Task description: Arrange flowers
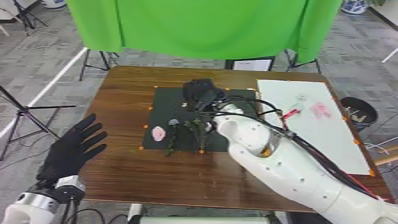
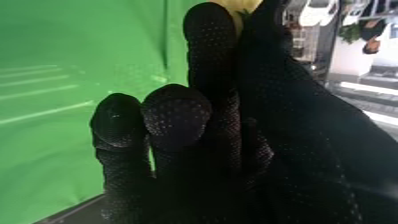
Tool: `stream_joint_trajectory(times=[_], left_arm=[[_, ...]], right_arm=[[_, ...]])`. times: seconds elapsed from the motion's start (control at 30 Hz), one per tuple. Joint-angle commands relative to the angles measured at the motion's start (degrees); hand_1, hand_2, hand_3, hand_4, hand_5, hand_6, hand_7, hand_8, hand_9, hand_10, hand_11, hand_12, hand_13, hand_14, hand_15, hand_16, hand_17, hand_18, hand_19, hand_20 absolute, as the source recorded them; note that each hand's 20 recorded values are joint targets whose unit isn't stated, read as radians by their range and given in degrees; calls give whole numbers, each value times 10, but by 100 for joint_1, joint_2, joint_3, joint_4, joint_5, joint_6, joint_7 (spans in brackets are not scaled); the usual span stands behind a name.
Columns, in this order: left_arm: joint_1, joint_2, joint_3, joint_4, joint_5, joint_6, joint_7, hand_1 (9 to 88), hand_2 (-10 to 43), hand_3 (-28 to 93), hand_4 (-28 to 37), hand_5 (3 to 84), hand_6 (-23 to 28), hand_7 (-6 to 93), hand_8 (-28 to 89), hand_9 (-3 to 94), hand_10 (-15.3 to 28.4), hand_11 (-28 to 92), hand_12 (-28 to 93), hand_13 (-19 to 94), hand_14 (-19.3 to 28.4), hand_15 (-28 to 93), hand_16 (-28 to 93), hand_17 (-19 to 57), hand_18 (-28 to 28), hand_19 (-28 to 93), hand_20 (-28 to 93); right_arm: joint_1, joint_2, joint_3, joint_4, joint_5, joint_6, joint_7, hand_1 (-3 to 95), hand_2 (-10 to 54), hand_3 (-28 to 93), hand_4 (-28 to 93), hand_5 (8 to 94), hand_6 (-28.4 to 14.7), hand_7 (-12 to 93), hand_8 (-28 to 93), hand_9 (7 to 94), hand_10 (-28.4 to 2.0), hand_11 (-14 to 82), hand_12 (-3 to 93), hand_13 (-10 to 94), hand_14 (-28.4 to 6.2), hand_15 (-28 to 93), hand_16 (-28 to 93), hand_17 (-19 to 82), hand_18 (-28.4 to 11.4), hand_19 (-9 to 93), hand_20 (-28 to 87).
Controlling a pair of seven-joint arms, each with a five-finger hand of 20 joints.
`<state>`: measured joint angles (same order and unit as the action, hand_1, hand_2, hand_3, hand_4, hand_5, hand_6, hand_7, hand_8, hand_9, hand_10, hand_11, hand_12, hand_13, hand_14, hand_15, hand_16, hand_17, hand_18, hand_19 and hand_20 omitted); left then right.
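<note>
Brown table, dark mat on it. Head view: left hand left of mat, my fingers straight, apart; pink flower on mat's left part, clear of them. Green stems nearer mat's middle. Right hand over mat's far part. Right wrist view: yellow thing by my glove; can't tell if clamped.
</note>
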<state>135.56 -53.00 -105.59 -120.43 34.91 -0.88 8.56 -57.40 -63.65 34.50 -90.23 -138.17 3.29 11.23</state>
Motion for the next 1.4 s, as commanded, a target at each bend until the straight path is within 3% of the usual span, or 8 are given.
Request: stream_joint_trajectory(times=[0.03, 0.4, 0.67, 1.17, 1.33, 1.4], left_arm=[[-18, 37, 37, 47, -12, -36, -76, 245, -44, 698, -282, 237, 27, 174, -99, 205, 100, 136, 198, 138, 138, 205, 47, -120, 197, 312, 100], [-75, 52, 87, 77, -11, -51, -71, 245, -42, 697, -283, 237, 27, 174, -99, 205, 100, 137, 198, 138, 137, 206, 48, -121, 197, 314, 101], [-52, 58, 65, 71, -17, -47, -69, 244, -42, 697, -282, 237, 27, 175, -100, 204, 99, 137, 198, 138, 138, 205, 47, -121, 197, 312, 100], [-27, 47, 49, 65, -23, -31, -57, 244, -41, 697, -282, 238, 27, 174, -99, 205, 100, 139, 198, 138, 138, 206, 46, -121, 197, 313, 100], [5, 0, 17, 46, -19, -33, -55, 244, -41, 696, -283, 238, 27, 174, -99, 205, 100, 138, 198, 137, 138, 204, 46, -121, 198, 313, 100], [24, -22, 3, 37, -23, -38, -53, 243, -41, 697, -283, 237, 27, 174, -99, 205, 100, 138, 198, 138, 137, 204, 46, -121, 197, 313, 100]], right_arm=[[62, -117, -202, 308, -262, -190, 65, 479, -95, 854, -282, 743, 33, 432, -38, 900, -45, 113, 450, 744, -41, 725, 336, 364, -191, 901, 542], [114, -214, -260, 531, -362, -121, 239, 482, -95, 839, -282, 740, 35, 429, -35, 897, -43, 107, 444, 741, -41, 727, 337, 363, -189, 901, 542], [87, -190, -158, 500, -344, -168, 283, 438, -95, 802, -283, 692, 29, 424, -30, 858, -44, 104, 434, 710, -43, 746, 344, 348, -186, 898, 548], [44, -156, -1, 478, -280, -249, 163, 358, -95, 799, -283, 668, 27, 394, -26, 777, -70, 263, 292, 679, -50, 758, 341, 325, -186, 885, 564], [-145, 14, 416, 54, 93, -104, 297, 320, -95, 816, -283, 668, 33, 365, -51, 764, -74, 295, 244, 676, -49, 762, 337, 323, -188, 884, 569], [-184, 195, 642, -148, 343, 70, 385, 299, -95, 837, -283, 665, 35, 362, -122, 755, -76, 298, 243, 673, -51, 763, 341, 323, -188, 884, 569]])
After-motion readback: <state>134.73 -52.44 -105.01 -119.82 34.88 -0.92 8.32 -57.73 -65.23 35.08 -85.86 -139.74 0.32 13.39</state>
